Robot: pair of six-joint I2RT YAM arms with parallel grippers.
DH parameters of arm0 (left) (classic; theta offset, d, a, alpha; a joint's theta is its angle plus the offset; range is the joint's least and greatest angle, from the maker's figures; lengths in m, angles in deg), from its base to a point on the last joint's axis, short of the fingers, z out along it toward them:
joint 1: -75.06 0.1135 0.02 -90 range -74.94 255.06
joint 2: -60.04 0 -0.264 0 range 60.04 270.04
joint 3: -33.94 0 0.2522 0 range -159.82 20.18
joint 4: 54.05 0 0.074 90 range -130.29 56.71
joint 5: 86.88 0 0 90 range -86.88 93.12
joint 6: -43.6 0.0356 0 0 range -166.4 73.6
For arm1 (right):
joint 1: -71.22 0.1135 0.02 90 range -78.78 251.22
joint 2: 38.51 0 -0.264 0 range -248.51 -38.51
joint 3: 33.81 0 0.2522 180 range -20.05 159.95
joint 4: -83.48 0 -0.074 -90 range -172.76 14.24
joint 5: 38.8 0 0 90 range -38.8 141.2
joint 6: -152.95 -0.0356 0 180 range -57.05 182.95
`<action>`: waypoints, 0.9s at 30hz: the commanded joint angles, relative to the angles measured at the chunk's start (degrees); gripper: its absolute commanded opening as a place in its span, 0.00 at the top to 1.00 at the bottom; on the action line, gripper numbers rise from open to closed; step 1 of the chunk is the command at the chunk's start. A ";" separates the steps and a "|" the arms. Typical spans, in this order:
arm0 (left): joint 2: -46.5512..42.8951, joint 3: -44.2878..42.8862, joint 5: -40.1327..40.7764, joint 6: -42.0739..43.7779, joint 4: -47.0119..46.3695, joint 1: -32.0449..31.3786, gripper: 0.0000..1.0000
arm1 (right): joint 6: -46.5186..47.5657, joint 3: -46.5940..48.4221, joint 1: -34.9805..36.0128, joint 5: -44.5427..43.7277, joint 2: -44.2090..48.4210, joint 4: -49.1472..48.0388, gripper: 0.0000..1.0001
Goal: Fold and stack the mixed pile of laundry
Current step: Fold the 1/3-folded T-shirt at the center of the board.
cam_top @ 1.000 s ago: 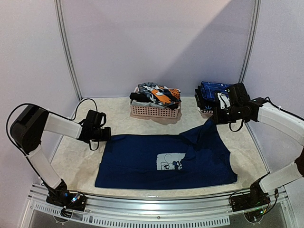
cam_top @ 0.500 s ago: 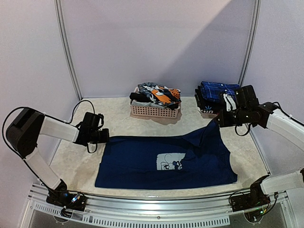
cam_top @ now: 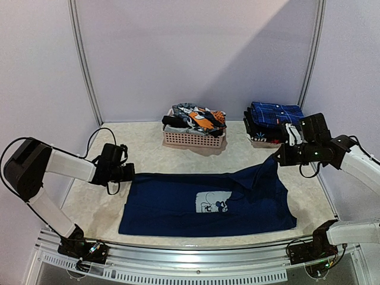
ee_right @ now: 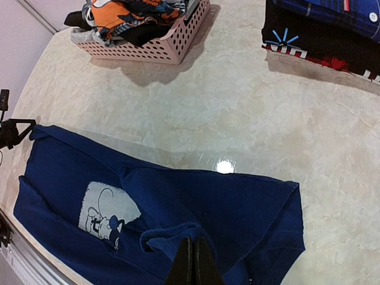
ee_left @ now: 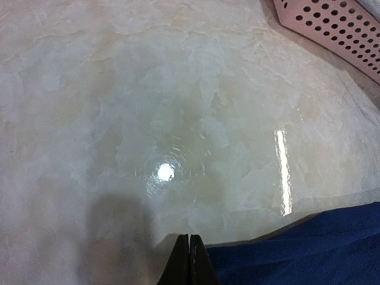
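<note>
A navy T-shirt (cam_top: 208, 202) with a pale cartoon print lies spread across the table's front half. My left gripper (cam_top: 129, 173) is shut on its far left corner, low over the table. In the left wrist view the fingertips (ee_left: 189, 261) are pressed together at the navy cloth's edge (ee_left: 297, 252). My right gripper (cam_top: 279, 157) is shut on the far right corner and holds it raised. In the right wrist view the gripper (ee_right: 191, 261) pinches a bunched navy fold (ee_right: 178, 233). The rest of the mixed laundry pile (cam_top: 199, 119) fills the pink basket (cam_top: 193, 140).
A stack of folded garments (cam_top: 270, 119) with a blue plaid piece on top sits at the back right, close behind my right arm. The pink basket (ee_right: 172, 47) stands at the back centre, and its corner (ee_left: 338, 29) shows in the left wrist view. Walls enclose the table.
Both grippers have moved outward, the left one leftward and the right one rightward. The shirt's far edge is drawn out longer and straighter between them.
</note>
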 commanded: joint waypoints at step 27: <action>-10.02 6.50 3.93 -2.02 2.10 -3.18 1.00 | -6.74 -4.73 1.45 4.27 9.59 7.72 1.00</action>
